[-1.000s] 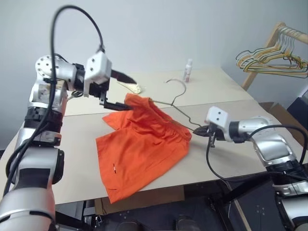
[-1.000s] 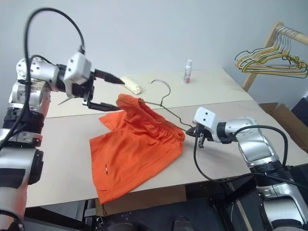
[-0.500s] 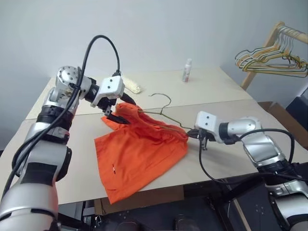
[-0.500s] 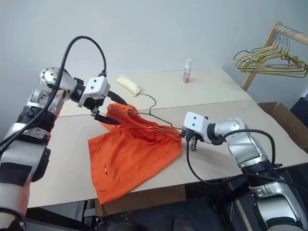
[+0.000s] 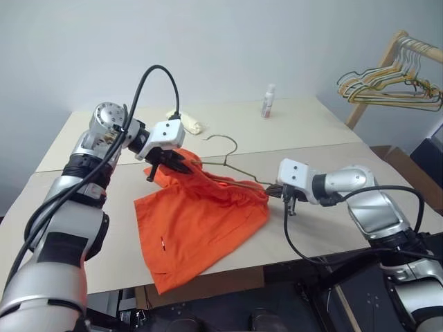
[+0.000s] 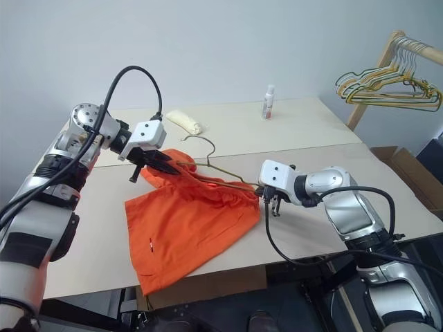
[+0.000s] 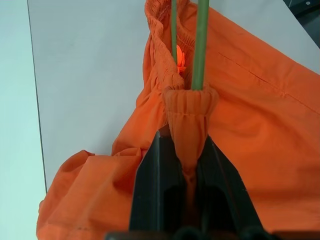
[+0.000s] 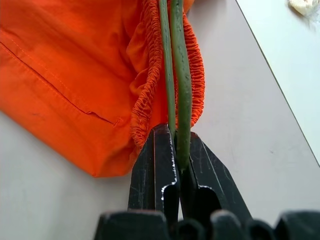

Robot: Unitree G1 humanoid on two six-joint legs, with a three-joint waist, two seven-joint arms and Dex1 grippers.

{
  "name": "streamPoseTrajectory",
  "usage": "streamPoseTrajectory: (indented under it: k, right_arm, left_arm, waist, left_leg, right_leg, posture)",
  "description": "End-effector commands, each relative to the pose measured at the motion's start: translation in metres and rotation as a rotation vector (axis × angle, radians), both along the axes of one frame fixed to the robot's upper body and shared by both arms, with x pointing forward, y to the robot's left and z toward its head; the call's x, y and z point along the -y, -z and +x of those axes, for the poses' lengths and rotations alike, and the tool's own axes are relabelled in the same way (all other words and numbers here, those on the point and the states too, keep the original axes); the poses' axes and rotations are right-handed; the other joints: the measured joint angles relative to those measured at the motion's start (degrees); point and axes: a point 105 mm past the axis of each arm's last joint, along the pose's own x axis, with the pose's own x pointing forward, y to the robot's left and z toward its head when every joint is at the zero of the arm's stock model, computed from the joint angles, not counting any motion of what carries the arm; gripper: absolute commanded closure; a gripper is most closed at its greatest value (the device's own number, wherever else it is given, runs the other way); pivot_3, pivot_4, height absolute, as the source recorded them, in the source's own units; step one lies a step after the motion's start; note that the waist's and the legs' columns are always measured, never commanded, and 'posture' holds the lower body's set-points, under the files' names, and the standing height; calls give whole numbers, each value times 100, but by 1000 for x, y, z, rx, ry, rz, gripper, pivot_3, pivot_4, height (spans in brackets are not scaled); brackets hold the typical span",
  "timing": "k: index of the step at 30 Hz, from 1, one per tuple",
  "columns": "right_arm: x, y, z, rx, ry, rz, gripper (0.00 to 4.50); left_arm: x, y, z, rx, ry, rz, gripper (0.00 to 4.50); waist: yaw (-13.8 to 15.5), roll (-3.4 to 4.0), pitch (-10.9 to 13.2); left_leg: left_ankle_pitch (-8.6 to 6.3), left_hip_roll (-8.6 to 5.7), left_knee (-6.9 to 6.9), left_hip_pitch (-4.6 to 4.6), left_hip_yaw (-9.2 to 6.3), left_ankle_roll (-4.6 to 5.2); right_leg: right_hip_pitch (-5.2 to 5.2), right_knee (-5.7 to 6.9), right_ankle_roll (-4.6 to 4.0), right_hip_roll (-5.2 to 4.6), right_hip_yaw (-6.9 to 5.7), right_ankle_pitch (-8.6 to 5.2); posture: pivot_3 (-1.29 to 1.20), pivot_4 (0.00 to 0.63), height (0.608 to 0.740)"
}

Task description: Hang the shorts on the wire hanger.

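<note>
- The wire hanger [image 6: 221, 177] is held by the right gripper [image 8: 175, 145] at one end of its frame, the black fingers being closed tightly on the doubled wire; this is judged to steady the hanger so that cloth can be worked along it.
- The shorts [image 6: 187, 218] are spread on the table [image 6: 311, 131], with the gathered waistband raised off the surface and bunched around the hanger's wire.
- A fold of the elastic waistband is pinched by the left gripper [image 7: 186, 150], whose fingers are pressed shut on the orange cloth; just past that pinch the wire is seen to enter the waistband opening.
- The waistband is judged to be held up in this way so that the opening is kept taut over the hanger arm rather than slipping off it.
- In the head views, the hanger's hook rises at about 1 o'clock from the left gripper, close beside it, while the main body of the shorts lies from 4 to 6 o'clock of it.
- From the right gripper, the shorts lie at about 9 o'clock, their waistband edge touching the wire just beyond the fingertips.
- The task is judged to be partly done: the wire is threaded through the waistband, yet most of the cloth rests on the table.
</note>
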Motion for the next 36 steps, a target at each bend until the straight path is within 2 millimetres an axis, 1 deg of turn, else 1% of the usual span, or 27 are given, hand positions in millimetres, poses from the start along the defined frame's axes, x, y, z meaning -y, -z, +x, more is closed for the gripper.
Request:
streamPoseTrajectory:
  k: [1,2,3,4,5,7,9,12,15,18,20,22,24,27,30,33,36]
  right_arm:
    - [-9,-20,-3,132,-61,12,4210]
    - [-6,-20,-2,127,-44,23,3900]
    - [-3,-23,1,123,-3,50,3706]
    - [2,-26,3,124,31,75,3251]
    - [8,-29,2,129,51,89,3036]
    - [21,-32,-1,127,102,119,2371]
    - [32,-35,-8,116,150,166,1606]
    - [48,-29,-29,60,189,213,638]
    - [55,-18,-44,15,230,256,638]
    - [46,2,-49,-34,255,307,638]
    - [35,16,-44,-60,276,341,638]
    - [23,27,-35,-89,298,393,638]
    - [8,33,-24,-102,301,442,638]
    - [-8,39,-11,-109,285,458,638]
    - [-16,40,3,-112,309,495,638]
    - [-17,41,14,-148,330,546,638]
    - [-20,42,13,-179,293,559,1191]
  left_arm:
    - [0,-16,1,77,23,-18,4500]
    - [-1,-18,-1,85,31,-18,4500]
    - [-4,-20,-1,95,33,-19,4500]
    - [-6,-22,-1,105,27,-23,4500]
    - [-7,-25,-1,113,14,-28,4500]
    - [-11,-28,1,127,-9,-40,4500]
    - [-16,-29,1,139,-27,-50,4500]
    - [-24,-27,-1,143,-40,-62,4500]
    - [-27,-26,-3,135,-50,-78,4500]
    - [-28,-26,-3,140,-57,-91,4500]
    - [-28,-26,-4,139,-59,-97,4500]
    - [-29,-26,-5,139,-61,-97,4500]
    - [-31,-26,-6,136,-64,-96,4500]
    - [-34,-25,-7,143,-75,-88,4500]
    - [-36,-25,-8,143,-80,-89,4500]
    - [-36,-26,-10,138,-84,-101,4500]
    - [-38,-26,-11,139,-96,-105,4500]
  waist:
    - [0,0,0]
    - [-1,0,0]
    - [-10,0,0]
    - [-14,0,0]
    - [-9,0,0]
    - [3,0,0]
    - [19,0,1]
    - [52,0,0]
    - [73,-1,1]
    - [57,-8,2]
    - [33,-8,2]
    - [0,-9,1]
    - [-34,-8,2]
    - [-44,-8,2]
    - [-29,-8,2]
    - [2,-8,2]
    - [12,-8,2]
  left_leg:
    - [0,0,0,0,0,0]
    - [0,-1,0,0,1,0]
    - [0,-2,1,0,1,0]
    - [0,0,2,0,0,0]
    - [0,1,2,0,1,0]
    - [0,1,3,-1,-1,0]
    - [-1,0,3,-4,-2,2]
    - [-3,0,3,-7,-2,5]
    - [-4,1,12,-10,-3,7]
    - [-7,3,31,-6,-2,13]
    - [-8,6,32,6,0,13]
    - [-8,8,31,15,2,13]
    - [-8,8,31,15,6,13]
    - [-6,7,31,10,9,10]
    - [-4,5,29,3,5,7]
    - [-3,1,31,0,4,5]
    - [-3,0,31,0,1,5]
  right_leg:
    - [0,0,0,0,0,0]
    - [0,0,0,-1,1,0]
    - [0,-1,1,-2,1,0]
    - [0,0,1,0,1,0]
    - [0,0,1,0,2,0]
    - [-1,2,0,0,1,0]
    - [-1,5,1,-1,0,1]
    - [0,2,2,-1,-1,1]
    - [1,2,6,0,-1,3]
    - [7,-7,7,1,0,3]
    - [19,-8,8,4,4,2]
    - [22,-3,9,7,9,1]
    - [18,0,8,8,15,1]
    - [9,3,8,8,20,2]
    - [3,23,8,8,15,2]
    - [3,24,8,4,15,2]
    - [3,23,8,2,13,2]
  posture:
    - [-1,0,740]
    - [0,0,740]
    - [0,0,740]
    - [5,0,740]
    - [10,0,740]
    - [15,0,740]
    - [10,0,740]
    - [5,0,740]
    - [2,0,740]
    - [-5,0,740]
    - [-8,0,740]
    - [-6,0,740]
    - [-6,0,740]
    - [3,0,740]
    - [21,0,740]
    - [39,0,740]
    - [46,0,740]
